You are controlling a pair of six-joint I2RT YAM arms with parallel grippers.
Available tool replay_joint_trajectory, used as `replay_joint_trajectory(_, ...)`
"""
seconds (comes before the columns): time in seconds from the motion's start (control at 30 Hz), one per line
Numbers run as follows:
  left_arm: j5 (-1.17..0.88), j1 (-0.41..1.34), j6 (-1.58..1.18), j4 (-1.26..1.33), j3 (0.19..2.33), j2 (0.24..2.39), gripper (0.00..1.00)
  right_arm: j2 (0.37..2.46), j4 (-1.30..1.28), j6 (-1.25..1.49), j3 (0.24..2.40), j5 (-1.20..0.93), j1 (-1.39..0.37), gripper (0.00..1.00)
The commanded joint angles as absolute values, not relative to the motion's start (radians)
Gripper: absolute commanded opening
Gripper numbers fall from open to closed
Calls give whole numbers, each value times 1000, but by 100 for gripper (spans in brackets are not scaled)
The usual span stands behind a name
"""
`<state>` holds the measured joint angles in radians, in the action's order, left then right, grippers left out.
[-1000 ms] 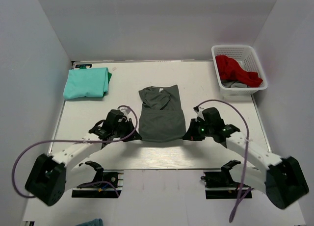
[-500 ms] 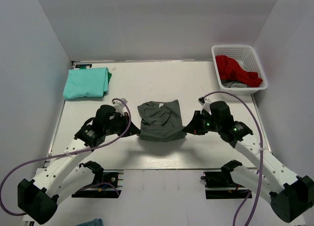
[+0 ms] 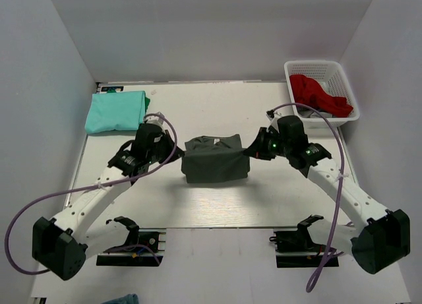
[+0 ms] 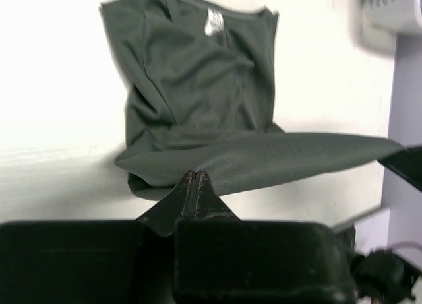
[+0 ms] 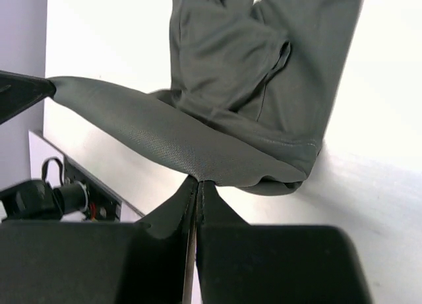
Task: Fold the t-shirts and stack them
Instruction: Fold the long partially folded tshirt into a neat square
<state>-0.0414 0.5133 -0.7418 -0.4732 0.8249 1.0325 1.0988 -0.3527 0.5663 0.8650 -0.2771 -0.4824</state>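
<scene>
The dark charcoal grey t-shirt [image 3: 215,160] lies mid-table, its near hem lifted and stretched between both grippers, folding over toward the collar end. My left gripper [image 3: 179,153] is shut on the hem's left corner [image 4: 196,174]. My right gripper [image 3: 248,152] is shut on the hem's right corner [image 5: 200,181]. The collar end with its label [image 4: 214,20] rests flat on the table. The mint-turquoise t-shirt [image 3: 116,111] lies folded at the far left, apart from both grippers.
A white basket [image 3: 336,73] at the far right holds a red garment [image 3: 318,94] and some grey cloth. White walls close in the table [image 3: 211,205] on three sides. Cables loop from both arms.
Both grippers have carried the grey shirt's near hem away from the bases toward the collar. The shirt now shows shorter, doubled over.
</scene>
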Motion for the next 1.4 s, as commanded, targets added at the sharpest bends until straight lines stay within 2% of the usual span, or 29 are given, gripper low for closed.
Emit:
replay_joint_trajectory(0.0,75,509,-764,-439,920,1098,0,1127,-293,565,943,-267,-453,0)
replay_joint_trajectory(0.13,153,509,-755,-448,986,1179,0,1213,-267,561,968,-299,-428,0)
replay_joint_trajectory(0.73,222,439,-689,-336,1164,1532,0,1548,-135,538,1127,-417,-298,0)
replay_joint_trajectory(1.3,144,377,-634,-267,1402,1877,0,1919,-143,500,1391,-354,-250,0)
replay_joint_trajectory(1.37,132,377,-600,-237,1422,1928,0,1965,-123,499,1405,-278,-250,0)
